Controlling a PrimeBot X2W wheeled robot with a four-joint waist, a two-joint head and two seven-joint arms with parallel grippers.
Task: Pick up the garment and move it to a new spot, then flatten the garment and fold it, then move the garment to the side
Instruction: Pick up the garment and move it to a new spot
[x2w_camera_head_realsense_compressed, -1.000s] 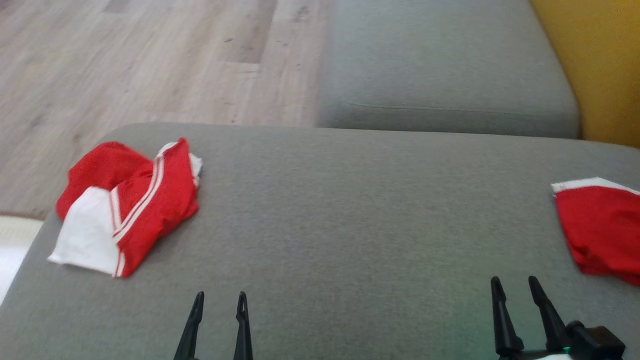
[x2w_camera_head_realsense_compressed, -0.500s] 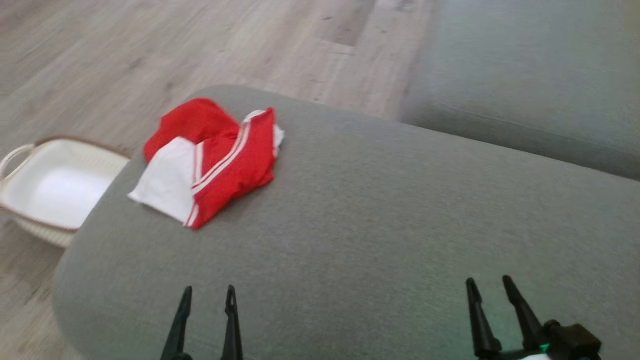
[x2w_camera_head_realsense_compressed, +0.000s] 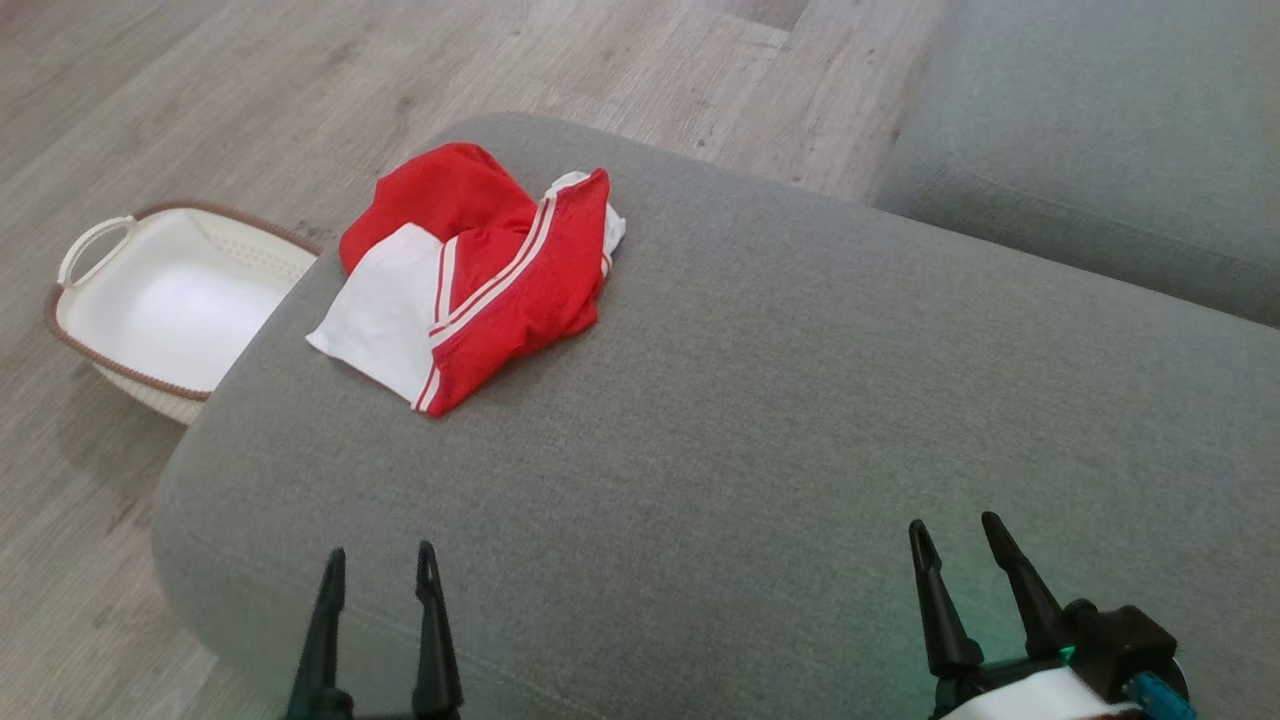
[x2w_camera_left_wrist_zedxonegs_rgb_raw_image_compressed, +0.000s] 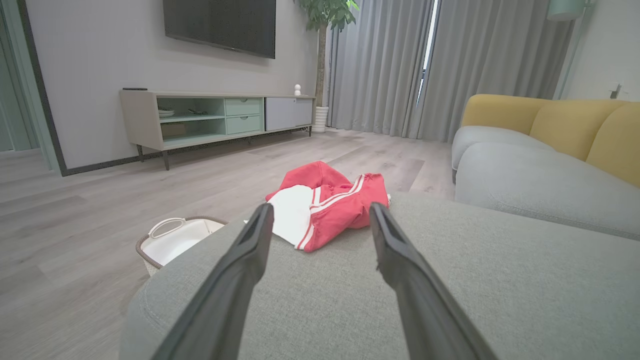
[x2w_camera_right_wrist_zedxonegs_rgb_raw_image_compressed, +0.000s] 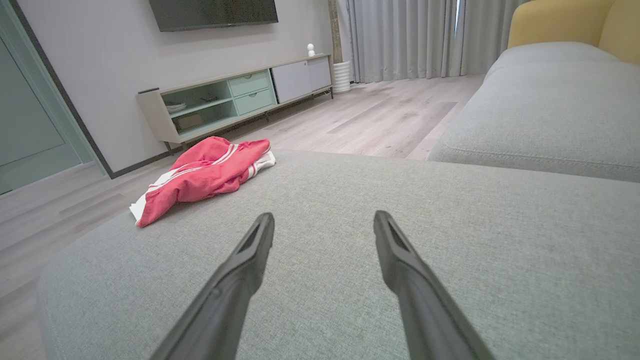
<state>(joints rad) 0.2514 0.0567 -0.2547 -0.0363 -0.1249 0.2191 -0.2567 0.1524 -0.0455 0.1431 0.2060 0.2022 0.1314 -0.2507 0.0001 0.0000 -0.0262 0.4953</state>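
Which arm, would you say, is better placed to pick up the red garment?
Left, probably: the open left claw points almost straight at the garment, while the right claw, also open, sits farther across the sofa cushion.

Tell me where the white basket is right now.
In the head view the white basket sits on the wood floor at the left, beside the grey sofa cushion's corner nearest the red-and-white garment.

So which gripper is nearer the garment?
Left. The left gripper sits short of the garment, nearly in line with it; the right gripper is well off to the garment's right. Both open, neither touches it.
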